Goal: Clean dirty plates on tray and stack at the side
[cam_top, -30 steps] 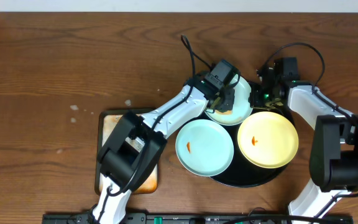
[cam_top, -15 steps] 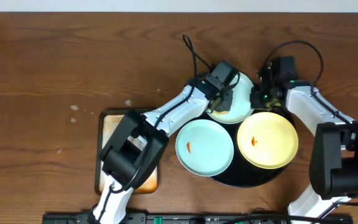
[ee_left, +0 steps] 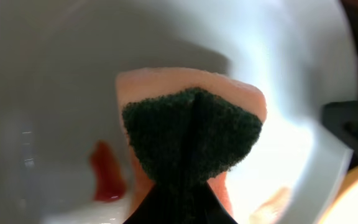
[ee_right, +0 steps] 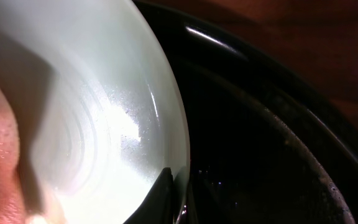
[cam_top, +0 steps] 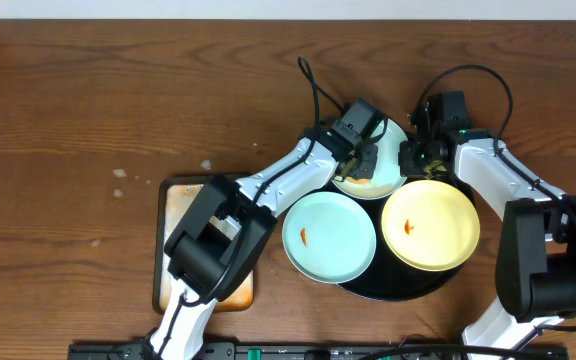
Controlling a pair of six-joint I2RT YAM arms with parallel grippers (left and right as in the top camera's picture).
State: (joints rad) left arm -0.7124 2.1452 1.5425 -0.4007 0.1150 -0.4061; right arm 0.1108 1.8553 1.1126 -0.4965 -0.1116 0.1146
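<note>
Stage: early, first plate in work. Left gripper (cam_top: 364, 163) clamped on sponge (ee_left: 191, 127), pressed on far blue plate (cam_top: 388, 165); orange smear (ee_left: 107, 179) not yet wiped. Right gripper (cam_top: 414, 157) pinches same plate's rim. Near blue plate (cam_top: 329, 237), yellow plate (cam_top: 431, 224) smeared, on tray (cam_top: 398, 288). No side stack.

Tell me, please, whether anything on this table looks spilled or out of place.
Small white specks lie scattered on the table near the pan, like dried splashes or crumbs. The front light-blue plate overhangs the tray rim on its left side. It and the yellow plate carry orange smears.
</note>
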